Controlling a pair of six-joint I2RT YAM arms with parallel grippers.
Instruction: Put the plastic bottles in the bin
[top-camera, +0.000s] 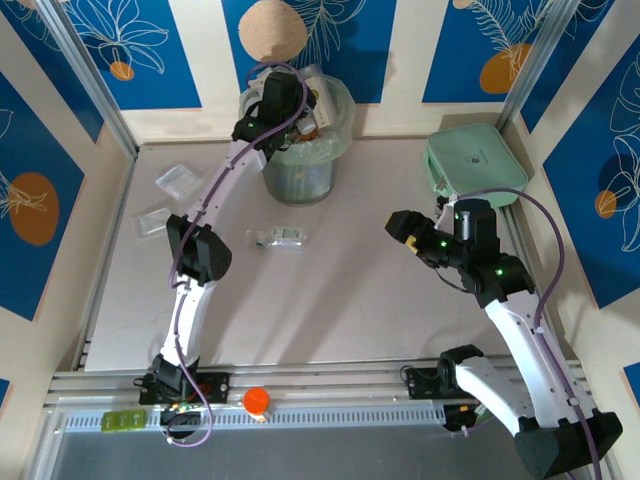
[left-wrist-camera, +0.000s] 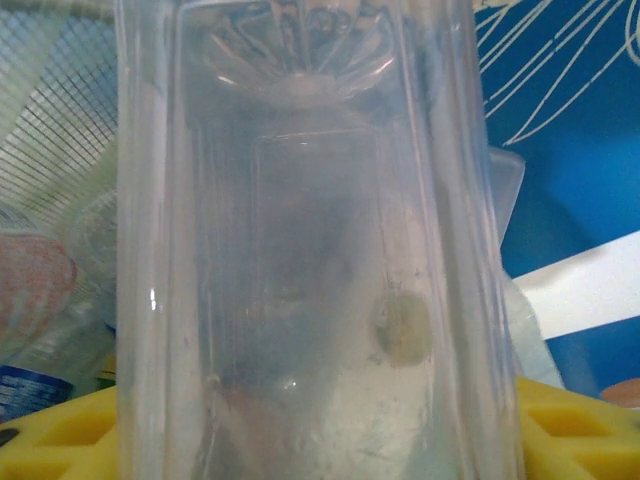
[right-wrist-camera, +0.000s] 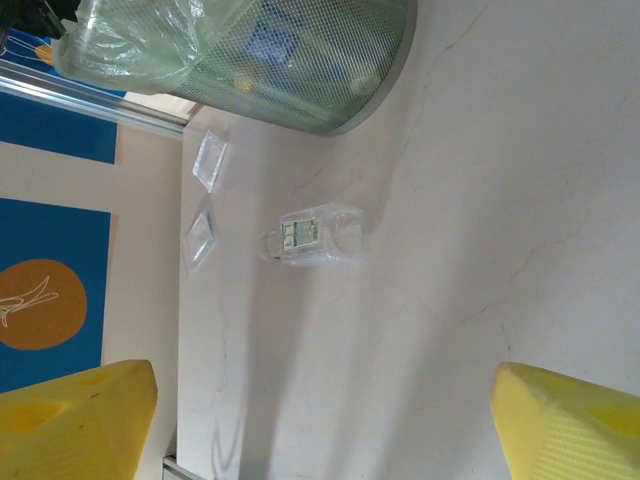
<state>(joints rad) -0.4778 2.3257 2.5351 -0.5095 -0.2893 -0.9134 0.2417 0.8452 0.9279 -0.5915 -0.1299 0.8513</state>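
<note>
At twelve o'clock on the counter stands the bin, with the left pincer hanging over its mouth. From above, the arm covers whatever sits between the fingers. The left wrist view shows it: a tall clear bottle, upright between the yellow fingers, its walls meeting both of them edge to edge. I cannot tell whether the pads press it or merely flank it. At nine o'clock behind it is the bin's mesh wall, and at eight o'clock a blue-labelled bottle lies among the others inside.

The right pincer hovers at three o'clock, its jaws wide apart and holding nothing. In its own wrist view there is only bare counter between the two yellow tips.

A small bottle lies on its side near the counter's middle, at six o'clock from the bin and well apart from both pincers. The right wrist view makes out its pale label, which the top view blurs. Two flat clear trays lie at ten o'clock, and a mint box sits at two o'clock.
</note>
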